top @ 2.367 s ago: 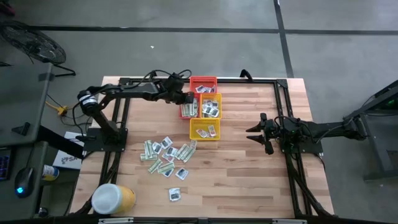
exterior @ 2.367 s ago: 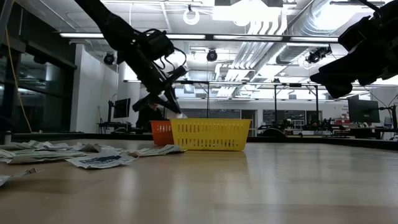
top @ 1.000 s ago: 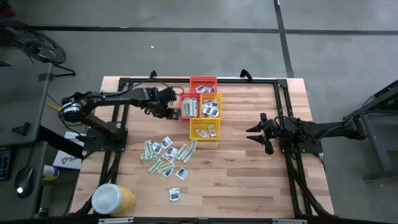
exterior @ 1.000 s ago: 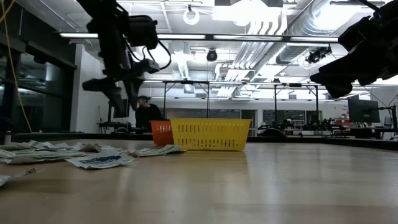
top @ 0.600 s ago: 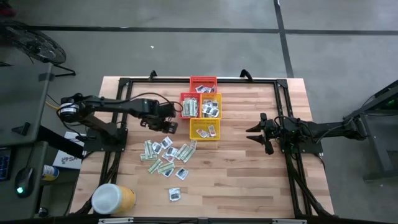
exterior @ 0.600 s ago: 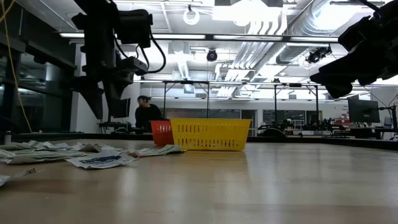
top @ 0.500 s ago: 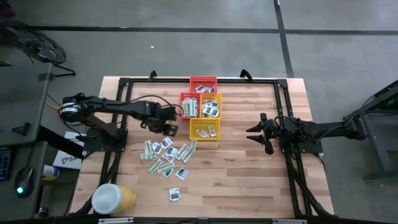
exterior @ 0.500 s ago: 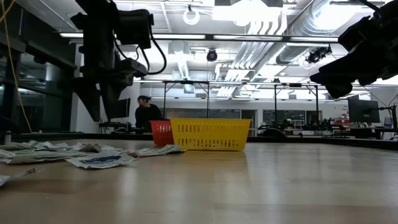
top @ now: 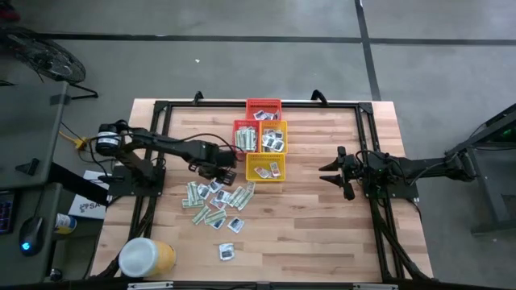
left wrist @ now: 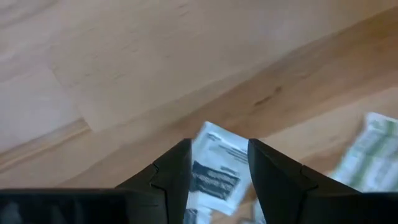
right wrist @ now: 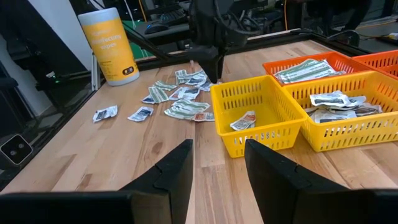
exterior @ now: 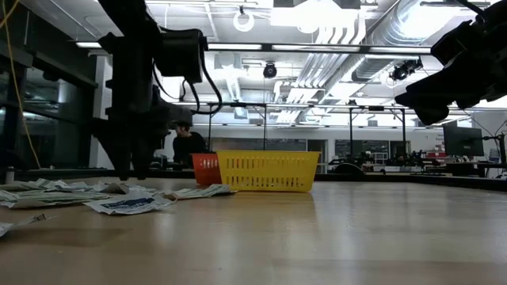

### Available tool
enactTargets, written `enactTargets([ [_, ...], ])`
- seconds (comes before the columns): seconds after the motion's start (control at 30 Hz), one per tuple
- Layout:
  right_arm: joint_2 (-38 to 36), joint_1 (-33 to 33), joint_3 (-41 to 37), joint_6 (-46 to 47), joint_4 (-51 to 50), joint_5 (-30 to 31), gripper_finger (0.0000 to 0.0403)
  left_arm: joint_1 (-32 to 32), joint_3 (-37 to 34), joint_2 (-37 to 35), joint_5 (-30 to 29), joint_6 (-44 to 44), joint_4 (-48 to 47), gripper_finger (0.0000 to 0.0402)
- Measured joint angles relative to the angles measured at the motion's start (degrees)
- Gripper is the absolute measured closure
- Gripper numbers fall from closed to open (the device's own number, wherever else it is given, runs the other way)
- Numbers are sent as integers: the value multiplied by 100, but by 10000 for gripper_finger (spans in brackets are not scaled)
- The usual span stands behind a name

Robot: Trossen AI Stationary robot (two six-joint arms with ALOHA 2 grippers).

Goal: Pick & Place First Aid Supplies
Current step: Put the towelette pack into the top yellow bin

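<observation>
Wooden planking forms the table [top: 322,234], and the yellow basket [top: 265,167] serves as the landmark. Loose first aid supplies [top: 214,201] are lying scattered on the bare wood just in front of that basket and toward the left arm's side, with a few more already resting inside the basket and its red and orange neighbours.

The left gripper [top: 219,171] is hanging over the pile's edge nearest the yellow basket, fingers spread and holding nothing; in the left wrist view a white packet with dark blue print [left wrist: 216,169] is showing between them. The step in hand appears to be the approach for a pick. The next move likely calls for lowering onto that flat packet and closing squarely.

The right gripper [top: 332,172] is waiting on the far side of the yellow basket, fingers parted and empty.
</observation>
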Motion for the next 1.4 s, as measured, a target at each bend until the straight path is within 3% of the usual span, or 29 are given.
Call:
enactTargets([
  [0.37,0,0,1,0,-1,2,263,-49,31,638,-141,713,34,257],
  [0.87,0,0,1,1,-2,2,263,-34,172,881,-172,861,-368,396],
  [1.4,0,0,0,0,-1,0,263,661,1107,-89,-349,1360,-867,401],
])
